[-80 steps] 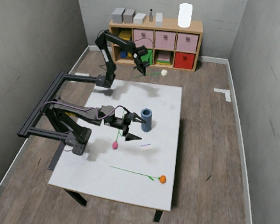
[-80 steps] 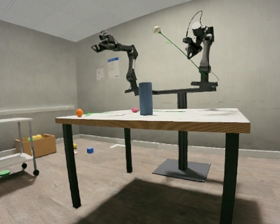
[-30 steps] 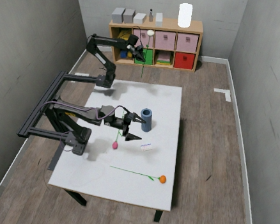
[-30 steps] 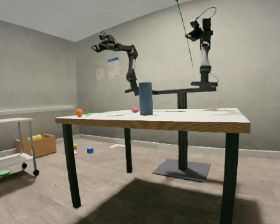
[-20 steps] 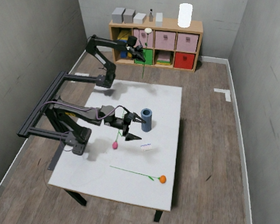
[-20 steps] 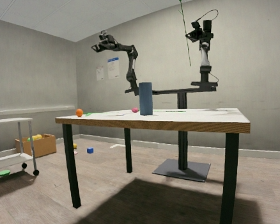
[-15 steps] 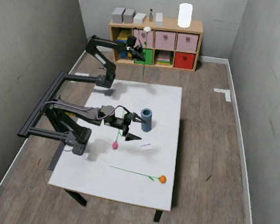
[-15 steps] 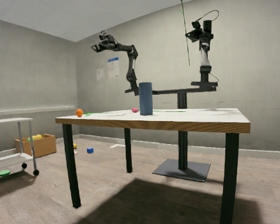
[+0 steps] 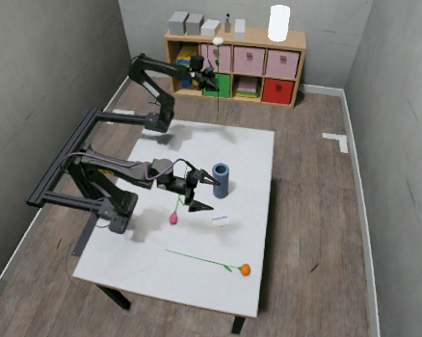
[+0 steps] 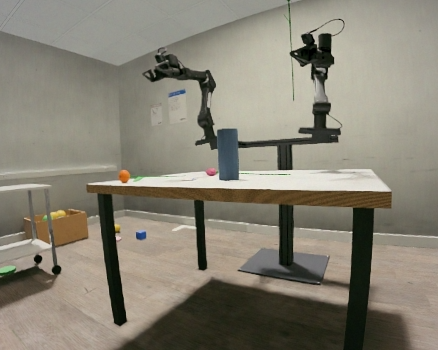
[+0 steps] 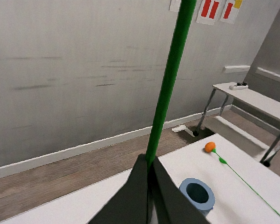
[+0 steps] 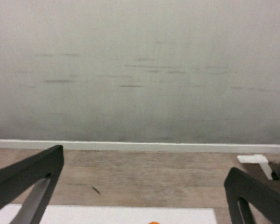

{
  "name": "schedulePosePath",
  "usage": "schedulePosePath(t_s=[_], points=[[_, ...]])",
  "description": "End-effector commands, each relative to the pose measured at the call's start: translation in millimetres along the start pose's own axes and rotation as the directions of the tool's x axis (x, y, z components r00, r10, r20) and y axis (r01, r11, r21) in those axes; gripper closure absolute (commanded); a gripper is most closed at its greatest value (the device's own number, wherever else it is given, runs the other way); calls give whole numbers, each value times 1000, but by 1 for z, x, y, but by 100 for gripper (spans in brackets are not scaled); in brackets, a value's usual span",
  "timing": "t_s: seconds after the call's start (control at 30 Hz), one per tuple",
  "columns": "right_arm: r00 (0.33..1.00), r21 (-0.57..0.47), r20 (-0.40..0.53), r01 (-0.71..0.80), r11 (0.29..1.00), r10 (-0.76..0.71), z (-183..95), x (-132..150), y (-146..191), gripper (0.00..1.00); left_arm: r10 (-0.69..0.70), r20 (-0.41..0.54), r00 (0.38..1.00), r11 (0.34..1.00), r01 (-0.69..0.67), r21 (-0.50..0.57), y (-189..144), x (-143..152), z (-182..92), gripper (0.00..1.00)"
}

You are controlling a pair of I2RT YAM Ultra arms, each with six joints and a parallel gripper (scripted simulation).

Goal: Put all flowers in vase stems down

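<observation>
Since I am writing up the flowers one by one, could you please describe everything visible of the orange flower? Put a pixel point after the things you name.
The orange flower (image 9: pixel 246 270) (image 10: pixel 124 176) (image 11: pixel 210 147) has a rounded bright orange head and a thin, nearly straight green stem with a green leaf near the head. It lies flat on the white table (image 9: pixel 203 294) (image 10: pixel 236 193) (image 11: pixel 91 205), outside the vase (image 9: pixel 221 185) (image 10: pixel 228 155) (image 11: pixel 197 192). Neither gripper touches it.

open air below the left gripper (image 9: pixel 217 89) (image 10: pixel 293 53) (image 11: pixel 150 162) down to the tabletop (image 9: pixel 179 262) (image 10: pixel 336 181) (image 11: pixel 91 202) (image 12: pixel 91 215), the blue vase (image 9: pixel 221 185) (image 10: pixel 228 155) (image 11: pixel 203 200) standing upright well below the right gripper (image 9: pixel 216 195) (image 10: pixel 147 76) (image 12: pixel 145 161), open space between the right gripper's spread fingers
</observation>
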State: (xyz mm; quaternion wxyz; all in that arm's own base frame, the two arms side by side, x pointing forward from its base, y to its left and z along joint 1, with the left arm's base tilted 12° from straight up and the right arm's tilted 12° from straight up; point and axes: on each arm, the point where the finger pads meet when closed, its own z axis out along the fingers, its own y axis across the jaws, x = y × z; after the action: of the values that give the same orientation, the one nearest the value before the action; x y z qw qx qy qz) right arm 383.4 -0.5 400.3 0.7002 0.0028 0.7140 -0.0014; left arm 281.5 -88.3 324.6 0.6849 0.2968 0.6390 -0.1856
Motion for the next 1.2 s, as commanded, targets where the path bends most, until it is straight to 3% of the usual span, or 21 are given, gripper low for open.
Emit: schedulePosePath(t_s=[0.0, 1.17], points=[[1000, -16, 23, 6, 1000, -6, -2, -6, 3, 0, 36, 57, 998, 999, -36, 11, -5, -18, -4, 100], [1000, -16, 23, 6, 1000, -6, -2, -6, 3, 0, 22, 48, 999, 1000, -22, 5, -14, -2, -3, 100]])
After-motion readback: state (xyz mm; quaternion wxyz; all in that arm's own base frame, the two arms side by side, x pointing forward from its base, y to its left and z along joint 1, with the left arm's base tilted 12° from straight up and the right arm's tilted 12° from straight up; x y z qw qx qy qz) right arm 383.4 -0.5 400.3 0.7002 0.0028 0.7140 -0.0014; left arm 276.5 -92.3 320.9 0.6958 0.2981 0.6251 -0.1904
